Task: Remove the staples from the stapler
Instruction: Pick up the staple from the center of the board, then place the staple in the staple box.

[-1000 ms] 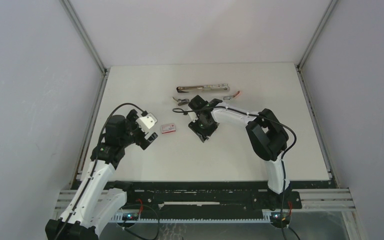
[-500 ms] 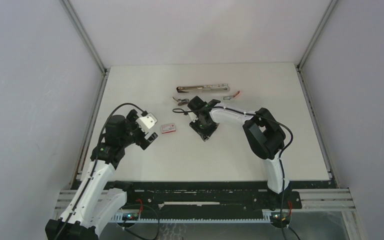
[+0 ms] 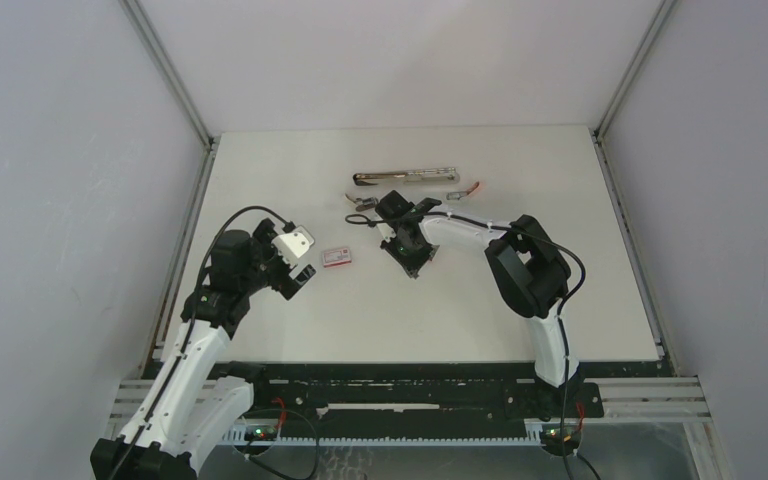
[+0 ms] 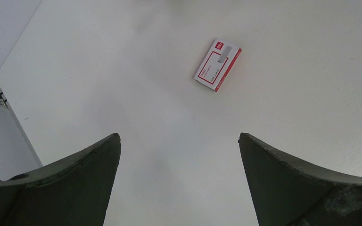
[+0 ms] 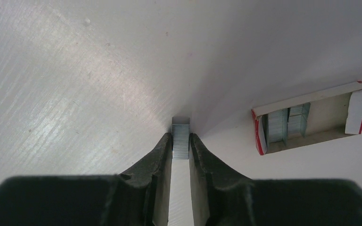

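My right gripper (image 5: 181, 137) is shut on a short grey strip of staples (image 5: 181, 143), its fingertips down at the white table. In the top view it (image 3: 413, 262) sits at mid table, just in front of the stapler (image 3: 405, 177), which lies opened out flat at the back. My left gripper (image 4: 179, 139) is open and empty, hovering above the table at the left (image 3: 295, 268).
A red-and-white staple box (image 3: 337, 257) lies between the grippers; it also shows in the left wrist view (image 4: 217, 64), and the right wrist view (image 5: 311, 117) shows staple strips in a separate open tray. Small metal parts (image 3: 361, 201) and a small piece (image 3: 455, 195) lie near the stapler.
My right gripper has drawn in and shifted slightly toward the back right at the table. The left arm has not moved.
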{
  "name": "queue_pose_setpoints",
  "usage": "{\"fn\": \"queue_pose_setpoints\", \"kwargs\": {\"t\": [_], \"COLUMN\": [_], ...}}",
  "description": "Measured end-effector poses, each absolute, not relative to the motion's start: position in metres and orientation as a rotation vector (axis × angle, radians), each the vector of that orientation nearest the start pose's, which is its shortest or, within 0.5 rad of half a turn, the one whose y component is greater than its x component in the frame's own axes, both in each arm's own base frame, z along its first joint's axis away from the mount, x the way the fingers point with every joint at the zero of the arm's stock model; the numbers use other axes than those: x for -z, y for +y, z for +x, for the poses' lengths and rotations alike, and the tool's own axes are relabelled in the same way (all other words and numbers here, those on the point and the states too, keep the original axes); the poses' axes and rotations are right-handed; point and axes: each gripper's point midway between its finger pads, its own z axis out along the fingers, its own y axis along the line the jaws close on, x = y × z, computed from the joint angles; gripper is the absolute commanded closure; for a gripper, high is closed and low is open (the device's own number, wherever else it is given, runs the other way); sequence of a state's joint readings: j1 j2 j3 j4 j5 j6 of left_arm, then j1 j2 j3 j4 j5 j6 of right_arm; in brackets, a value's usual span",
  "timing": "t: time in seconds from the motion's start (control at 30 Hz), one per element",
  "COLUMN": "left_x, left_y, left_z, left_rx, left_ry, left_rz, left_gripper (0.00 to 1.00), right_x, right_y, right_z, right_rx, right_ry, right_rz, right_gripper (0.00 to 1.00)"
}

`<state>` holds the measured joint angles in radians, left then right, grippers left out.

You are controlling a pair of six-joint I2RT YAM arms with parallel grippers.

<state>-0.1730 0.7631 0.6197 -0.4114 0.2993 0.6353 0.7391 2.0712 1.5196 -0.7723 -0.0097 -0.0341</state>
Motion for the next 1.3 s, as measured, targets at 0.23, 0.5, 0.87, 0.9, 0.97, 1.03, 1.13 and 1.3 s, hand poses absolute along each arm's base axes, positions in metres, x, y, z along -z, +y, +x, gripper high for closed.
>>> {"fn": "queue_pose_setpoints", "kwargs": {"t": [0.23,0.5,0.87,0.9,0.97,1.03,1.13,1.3], "left_x": [-0.161,-0.161,-0.160,-0.160,-0.160,-0.160,-0.160,-0.160], "left_y": [-0.075,-0.075,-0.075,-0.075,-0.075,-0.075,-0.075,-0.075], "left_z": [0.265,0.265,0.265,0.265,0.265,0.265,0.265,0.265], "left_rx": [0.040,0.041,0.041,0.041,0.041,0.041,0.041,0.041], "left_ry": [1.854,1.854,1.855,1.856,1.856,1.856,1.856,1.856], "left_rz": [0.984,0.984,0.984,0.984,0.984,0.984,0.984,0.984], "left_gripper": [0.00,0.00,0.00,0.00,0.00,0.00,0.00,0.00], "right_x": [-0.016,-0.020,-0.065,-0.067,-0.068,-0.068,-0.068,-0.069], "right_y": [0.275,0.274,0.247,0.243,0.237,0.234,0.236,0.238], "right_z": [0.304,0.312,0.349,0.353,0.358,0.361,0.362,0.364], "right_rx": [-0.130,-0.123,-0.169,-0.166,-0.154,-0.150,-0.156,-0.167], "right_ry": [2.682,2.661,2.541,2.530,2.515,2.500,2.468,2.423], "right_rz": [-1.093,-1.093,-1.080,-1.084,-1.102,-1.130,-1.181,-1.250], "right_gripper": [0.85,0.85,0.84,0.84,0.84,0.84,0.84,0.84]}}
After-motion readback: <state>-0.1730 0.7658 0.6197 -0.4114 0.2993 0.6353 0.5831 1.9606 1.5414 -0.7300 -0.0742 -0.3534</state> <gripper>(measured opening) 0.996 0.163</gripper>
